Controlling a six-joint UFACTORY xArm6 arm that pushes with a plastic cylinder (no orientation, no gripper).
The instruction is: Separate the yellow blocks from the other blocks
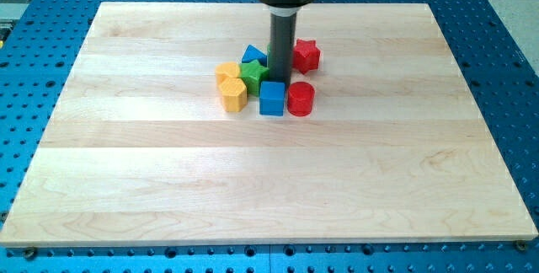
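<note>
A: Shown: wooden board on a blue perforated table, with one tight cluster of blocks above the board's middle. Rod descending from the view's top into that cluster.

B: Position of my tip?

A: Planted inside the cluster, just above the blue cube, beside the green star-like block on the view's left and near the red cylinder on the view's right. Contact with the green block and blue cube likely, though not certain from this angle. No jaws on this tool, hence no open or closed state to report: only a bare rod end resting at board height.

B: Location of the task's blocks?

A: Two yellow blocks at the cluster's left edge: a yellow hexagonal block in front, a second yellow block behind it, shape hard to read. Both touching each other and pressed against the green block.

B: Remaining members?

A: Blue triangular block at the cluster's top; red star-like block at upper right, partly behind the rod.

B: Progress?

A: Judged early. Yellows already grouped on the outer left side, yet not separated from the others. Left to do: sliding both yellows away toward the view's left or bottom, without dragging the green block along.
</note>
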